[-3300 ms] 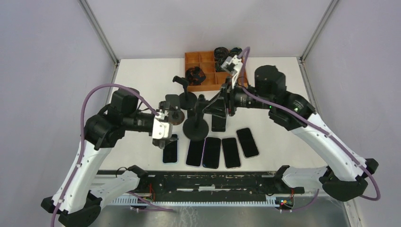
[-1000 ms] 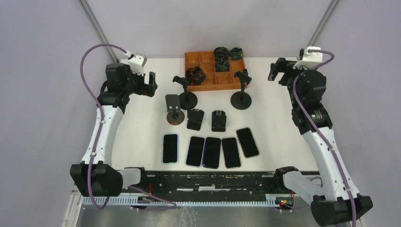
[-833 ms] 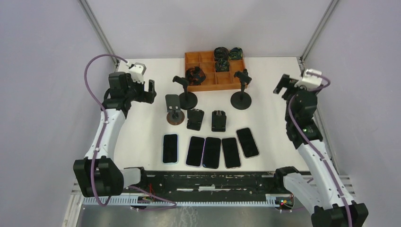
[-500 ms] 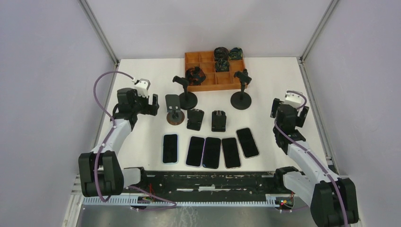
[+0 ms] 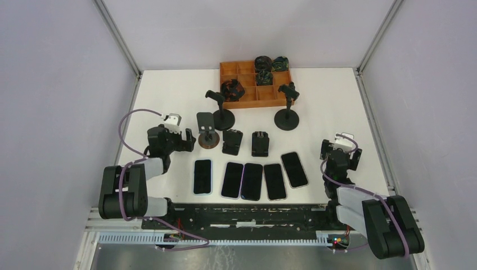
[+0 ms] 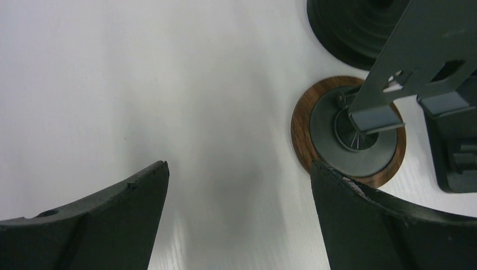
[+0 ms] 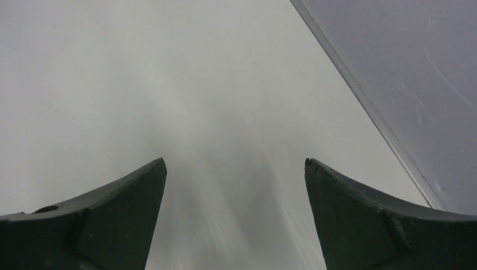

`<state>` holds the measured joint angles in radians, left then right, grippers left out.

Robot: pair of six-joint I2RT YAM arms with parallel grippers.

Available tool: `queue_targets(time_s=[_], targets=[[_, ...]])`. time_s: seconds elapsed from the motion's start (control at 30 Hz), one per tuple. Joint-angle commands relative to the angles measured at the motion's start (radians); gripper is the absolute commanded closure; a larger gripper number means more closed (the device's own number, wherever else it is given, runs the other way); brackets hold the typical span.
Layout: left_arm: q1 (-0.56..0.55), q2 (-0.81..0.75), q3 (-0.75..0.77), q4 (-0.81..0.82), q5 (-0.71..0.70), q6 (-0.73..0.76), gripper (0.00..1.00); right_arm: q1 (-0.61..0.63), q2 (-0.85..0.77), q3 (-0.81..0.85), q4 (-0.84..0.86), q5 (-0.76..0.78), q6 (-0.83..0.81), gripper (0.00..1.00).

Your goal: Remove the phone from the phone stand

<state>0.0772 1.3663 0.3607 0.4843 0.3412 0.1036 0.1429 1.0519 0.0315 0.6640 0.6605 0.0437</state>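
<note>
I take the orange tray (image 5: 221, 84) at the far side of the table (image 5: 169, 90) as my mark. On its near side I count five phone stands: two gooseneck stands (image 5: 222, 118) closest to it, then a wood-rimmed stand (image 5: 207, 140) carrying a grey plate, with two low black stands (image 5: 232, 143) to the right of that. Nearer to me again, five phones (image 5: 252, 181) lie flat on the table in a row, each apart from every stand. The leftmost phone (image 5: 202, 176) has a pale edge, and the rightmost lies a little askew. My left gripper (image 5: 181, 139) sits low, to the near left of the tray and just left of the wood-rimmed stand, its jaws spread wide with nothing between them. Its wrist camera shows bare table between the fingers (image 6: 394, 225), and that stand's brown ring just beyond the right one. My right gripper (image 5: 341, 152) is low as well, well off to the near right of the tray by the table's edge, and it too is spread wide with nothing in it. Its own camera gives me only white table and the side wall (image 7: 405, 67).
</note>
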Motion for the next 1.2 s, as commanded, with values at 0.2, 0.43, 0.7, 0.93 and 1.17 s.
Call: queue_targets(time_s=[0.2, 0.43, 0.7, 0.93, 1.17], targets=[[0.003, -0.007, -0.064, 0.380, -0.065, -0.084, 0.00, -0.003, 0.149, -0.098, 0.539, -0.058, -0.136, 0.02], [0.001, 0.119, -0.173, 0.756, -0.075, -0.096, 0.00, -0.003, 0.232, -0.144, 0.713, -0.153, -0.187, 0.02], [-0.005, 0.186, -0.185, 0.836, -0.090, -0.099, 0.00, 0.006, 0.319, -0.141, 0.794, -0.247, -0.242, 0.02], [-0.022, 0.184, -0.126, 0.727, -0.136, -0.099, 0.00, -0.020, 0.316, -0.131, 0.766, -0.271, -0.216, 0.02], [-0.023, 0.176, -0.133, 0.733, -0.135, -0.098, 0.00, -0.020, 0.315, -0.131, 0.766, -0.271, -0.217, 0.02]])
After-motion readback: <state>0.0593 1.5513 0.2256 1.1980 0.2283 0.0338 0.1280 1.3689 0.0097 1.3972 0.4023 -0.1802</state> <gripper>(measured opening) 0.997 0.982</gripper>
